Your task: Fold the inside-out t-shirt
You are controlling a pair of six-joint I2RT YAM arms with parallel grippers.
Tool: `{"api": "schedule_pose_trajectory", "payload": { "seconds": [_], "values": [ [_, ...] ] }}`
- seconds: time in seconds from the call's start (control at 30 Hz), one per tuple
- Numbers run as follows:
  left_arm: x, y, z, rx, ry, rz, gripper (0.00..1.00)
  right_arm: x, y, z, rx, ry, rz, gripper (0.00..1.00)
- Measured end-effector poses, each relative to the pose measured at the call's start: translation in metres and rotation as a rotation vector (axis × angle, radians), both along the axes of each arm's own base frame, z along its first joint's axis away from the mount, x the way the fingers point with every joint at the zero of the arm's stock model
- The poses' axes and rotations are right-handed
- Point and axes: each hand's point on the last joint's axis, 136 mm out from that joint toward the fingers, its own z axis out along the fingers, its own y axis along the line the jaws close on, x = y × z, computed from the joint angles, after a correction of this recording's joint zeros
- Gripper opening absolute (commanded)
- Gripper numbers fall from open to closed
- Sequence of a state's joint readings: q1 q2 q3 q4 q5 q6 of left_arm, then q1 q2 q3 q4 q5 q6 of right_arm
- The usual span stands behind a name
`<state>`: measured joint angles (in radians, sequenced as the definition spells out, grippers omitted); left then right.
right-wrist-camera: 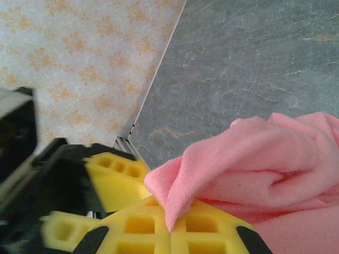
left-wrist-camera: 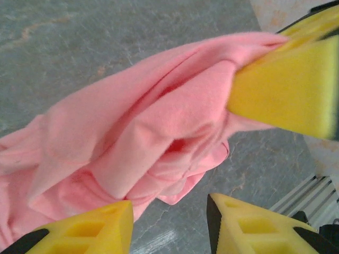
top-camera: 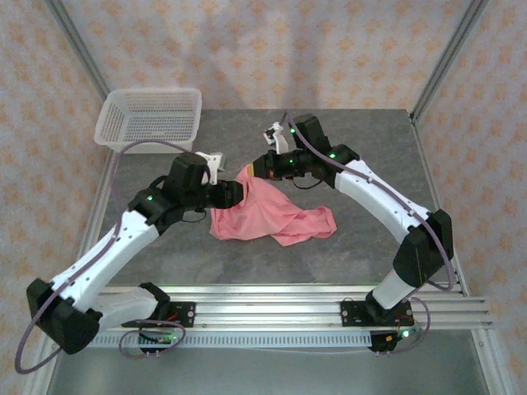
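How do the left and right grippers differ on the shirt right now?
The right gripper is shut, pinching a fold of the t-shirt. The left gripper has its jaws apart and grips nothing. The right gripper holds cloth raised off the table, while the left only faces it. Both sit close together at the shirt's raised end.

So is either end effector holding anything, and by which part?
The right end effector pinches a fold of the salmon-pink cotton t-shirt; the left end effector is open, empty.
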<state>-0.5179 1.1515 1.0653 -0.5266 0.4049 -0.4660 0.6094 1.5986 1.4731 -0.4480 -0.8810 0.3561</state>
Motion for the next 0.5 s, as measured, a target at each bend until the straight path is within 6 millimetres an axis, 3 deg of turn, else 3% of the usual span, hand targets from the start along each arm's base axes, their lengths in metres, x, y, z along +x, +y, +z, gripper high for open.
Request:
{"api": "schedule_pose_trajectory", "payload": {
  "seconds": [0.2, 0.5],
  "values": [
    [0.017, 0.006, -0.036, 0.162, 0.044, 0.037, 0.37, 0.000, 0.000, 0.001, 0.003, 0.010, -0.003, 0.00],
    [0.029, 0.010, -0.040, 0.208, 0.012, 0.062, 0.43, -0.003, 0.001, 0.003, 0.013, 0.024, -0.001, 0.00]
  ]
}}
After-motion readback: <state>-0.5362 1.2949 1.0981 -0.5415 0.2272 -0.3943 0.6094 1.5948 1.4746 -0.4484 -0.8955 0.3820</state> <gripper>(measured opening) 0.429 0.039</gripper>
